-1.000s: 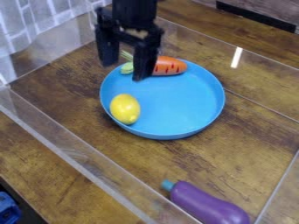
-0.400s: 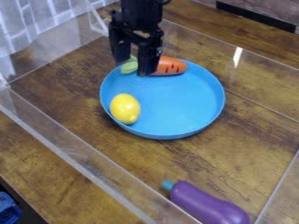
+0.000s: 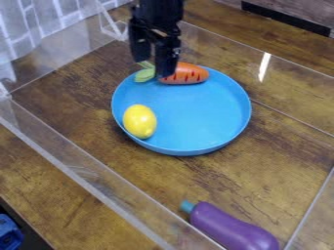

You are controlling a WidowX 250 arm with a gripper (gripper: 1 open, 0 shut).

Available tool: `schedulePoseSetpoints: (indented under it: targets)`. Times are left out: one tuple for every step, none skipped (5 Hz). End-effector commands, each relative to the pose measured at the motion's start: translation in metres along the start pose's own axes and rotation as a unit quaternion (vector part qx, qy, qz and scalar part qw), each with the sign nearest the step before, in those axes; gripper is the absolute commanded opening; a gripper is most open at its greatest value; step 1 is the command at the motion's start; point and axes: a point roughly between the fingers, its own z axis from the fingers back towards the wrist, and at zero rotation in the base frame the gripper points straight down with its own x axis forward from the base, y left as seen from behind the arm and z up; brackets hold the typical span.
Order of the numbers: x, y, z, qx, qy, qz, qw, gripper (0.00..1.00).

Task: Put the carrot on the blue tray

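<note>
The orange carrot lies across the far rim of the round blue tray, its light green stub pointing left. My black gripper hangs straight down over the carrot's leafy end. It is open, with one finger left of the stub and the other finger just in front of the carrot's thick end. Nothing is held between them.
A yellow lemon sits inside the tray at its left. A purple eggplant lies on the wooden table near the front right. Clear plastic walls fence the work area along the left and front.
The gripper has moved toward the far side of the tray and a little right, sinking slightly and rolling about its own axis. The carrot, lemon and eggplant stayed put.
</note>
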Motion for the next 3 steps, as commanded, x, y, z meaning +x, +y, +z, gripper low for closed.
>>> schedulePoseSetpoints:
  targets:
    - [0.022,0.011,0.024,0.020,-0.035,-0.015,0.9991,1.00]
    - [0.032,0.021,0.023,0.022,-0.035,-0.017,0.9990,1.00]
    - [0.041,0.031,0.021,0.023,-0.034,-0.019,0.9990,1.00]
